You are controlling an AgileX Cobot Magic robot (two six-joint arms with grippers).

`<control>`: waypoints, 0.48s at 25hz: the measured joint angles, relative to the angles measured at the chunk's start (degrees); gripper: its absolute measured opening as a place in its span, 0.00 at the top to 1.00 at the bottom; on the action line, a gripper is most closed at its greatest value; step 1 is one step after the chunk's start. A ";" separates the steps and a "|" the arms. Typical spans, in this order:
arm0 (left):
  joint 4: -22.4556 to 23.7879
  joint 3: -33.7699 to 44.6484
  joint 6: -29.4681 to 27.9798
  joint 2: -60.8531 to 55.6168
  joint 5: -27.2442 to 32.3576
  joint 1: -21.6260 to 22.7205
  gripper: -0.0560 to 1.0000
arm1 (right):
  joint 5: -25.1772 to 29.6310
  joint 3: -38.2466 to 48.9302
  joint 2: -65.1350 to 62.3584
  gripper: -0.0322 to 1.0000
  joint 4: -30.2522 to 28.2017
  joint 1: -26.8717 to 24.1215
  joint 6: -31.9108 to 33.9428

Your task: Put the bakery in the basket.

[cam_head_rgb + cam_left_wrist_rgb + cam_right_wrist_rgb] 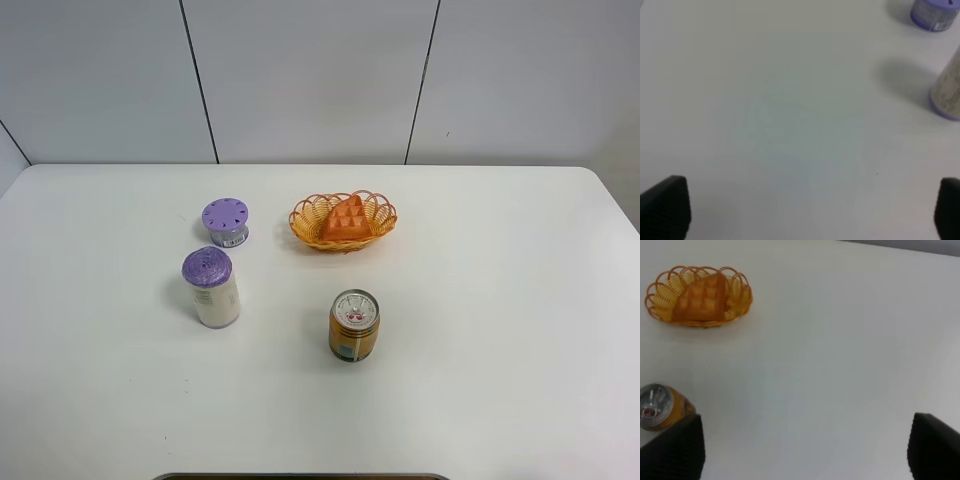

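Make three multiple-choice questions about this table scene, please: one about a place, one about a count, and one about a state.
1. Where is the waffle?
A. inside the basket
B. beside the can
C. on the white bottle

2. How many purple-topped containers stand on the table?
A. one
B. two
C. four

3. How does the right claw stand?
A. shut on the can
B. shut on the waffle
C. open, holding nothing

Answers:
1. A, the waffle lies within the wicker rim.
2. B, only the white bottle and the short jar have purple tops.
3. C, its fingers sit wide apart over bare table.
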 joint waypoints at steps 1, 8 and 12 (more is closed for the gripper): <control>0.00 0.00 0.00 0.00 0.00 0.00 0.01 | 0.00 1.35 -2.21 0.19 -0.15 -1.58 0.00; 0.00 0.00 0.00 0.00 0.00 0.00 0.01 | 0.26 15.20 -16.71 0.19 -0.75 -15.10 0.02; 0.00 0.00 0.00 0.00 0.00 0.00 0.01 | -1.16 24.97 -25.12 0.19 -0.29 -18.43 0.02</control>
